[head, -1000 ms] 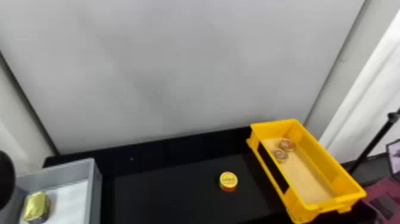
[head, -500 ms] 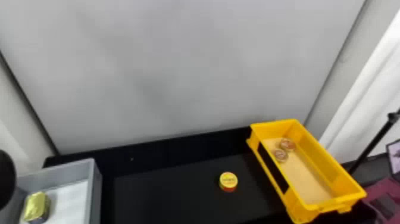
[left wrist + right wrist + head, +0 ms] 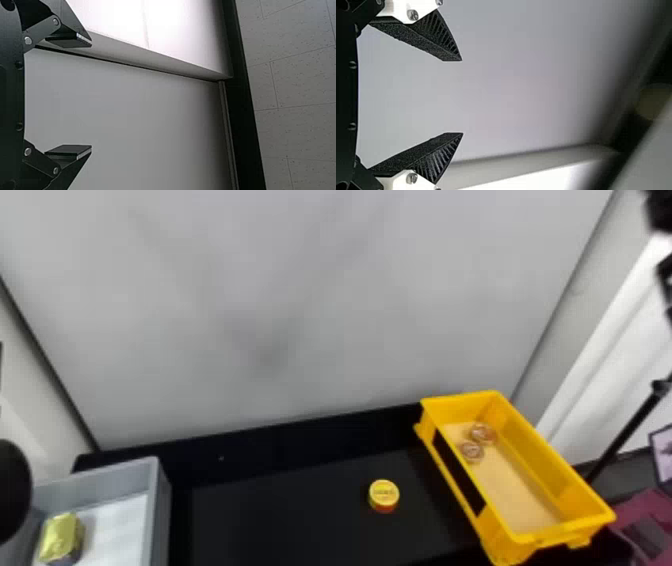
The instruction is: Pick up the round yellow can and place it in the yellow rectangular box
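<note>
"Task's thing, quick?"

"Round yellow can with a red lower side (image 3: 384, 495). Upright on the black tabletop (image 3: 280, 510), left of the yellow rectangular plastic box (image 3: 555, 460), apart from it. Not in it."

"Anything in the box?"

"Two small round reddish-brown tins (image 3: 471, 451), side by side, far end, on its tan bottom."

"Left side?"

"Grey open-topped box (image 3: 163, 510), near left. Gold-topped rectangular tin (image 3: 61, 537) inside, on the white bottom. Black rounded shape (image 3: 11, 490) at the left edge, can't tell what."

"Right edge?"

"Black pole (image 3: 627, 435) beyond the box, white curtain (image 3: 595, 355) behind. Right gripper (image 3: 661, 212), cut off, up at the far right, well apart from the can."

"Its jaws?"

"Wrist view: spread wide, nothing between. Pale wall (image 3: 526, 87) ahead."

"Left gripper (image 3: 91, 95)?"

"Left wrist view: jaws spread too, nothing held. Grey panel (image 3: 130, 118) ahead, tiled surface (image 3: 293, 87) past a dark strip (image 3: 247, 118)."
</note>
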{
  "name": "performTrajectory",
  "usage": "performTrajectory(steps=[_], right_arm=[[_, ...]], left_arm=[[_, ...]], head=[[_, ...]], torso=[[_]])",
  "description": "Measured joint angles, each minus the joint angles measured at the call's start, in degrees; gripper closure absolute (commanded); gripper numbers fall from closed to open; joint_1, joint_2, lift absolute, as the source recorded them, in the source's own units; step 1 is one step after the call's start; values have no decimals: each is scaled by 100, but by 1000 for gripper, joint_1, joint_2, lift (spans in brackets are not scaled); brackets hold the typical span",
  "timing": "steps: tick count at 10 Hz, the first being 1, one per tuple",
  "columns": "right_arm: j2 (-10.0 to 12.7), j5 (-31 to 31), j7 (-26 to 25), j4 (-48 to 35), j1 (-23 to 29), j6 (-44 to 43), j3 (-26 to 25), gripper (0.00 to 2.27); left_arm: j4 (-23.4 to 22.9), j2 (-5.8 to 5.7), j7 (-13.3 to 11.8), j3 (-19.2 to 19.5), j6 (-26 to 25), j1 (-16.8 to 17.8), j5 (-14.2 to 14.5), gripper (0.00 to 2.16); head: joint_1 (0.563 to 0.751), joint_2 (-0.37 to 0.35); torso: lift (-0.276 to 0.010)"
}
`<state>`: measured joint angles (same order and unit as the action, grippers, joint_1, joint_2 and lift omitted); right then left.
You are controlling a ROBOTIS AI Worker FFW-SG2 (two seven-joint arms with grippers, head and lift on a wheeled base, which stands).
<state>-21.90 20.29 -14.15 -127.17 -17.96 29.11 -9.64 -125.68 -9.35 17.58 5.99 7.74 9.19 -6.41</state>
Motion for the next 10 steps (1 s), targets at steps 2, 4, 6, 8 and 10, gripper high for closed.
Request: performTrajectory(steps=[2, 4, 6, 8, 10], right_arm=[[-1, 547, 171, 605, 221, 258, 114, 128], [3, 808, 530, 1403, 323, 417, 381, 98], [26, 940, 775, 2317, 273, 545, 837, 65], [94, 988, 1087, 3288, 78, 699, 1391, 36], [184, 902, 1582, 4131, -160, 876, 1837, 28]], left_arm=[[9, 4, -1, -10, 10, 13, 0, 314], [32, 9, 0, -29, 26, 17, 9, 314], [63, 7, -3, -56, 45, 27, 17, 314], [101, 2, 0, -88, 67, 43, 21, 314], [145, 8, 0, -140, 83, 70, 28, 314]], head=[[632, -78], [632, -78], [632, -78], [632, -78], [632, -78]], torso=[[0], [0], [0], [0], [0]])
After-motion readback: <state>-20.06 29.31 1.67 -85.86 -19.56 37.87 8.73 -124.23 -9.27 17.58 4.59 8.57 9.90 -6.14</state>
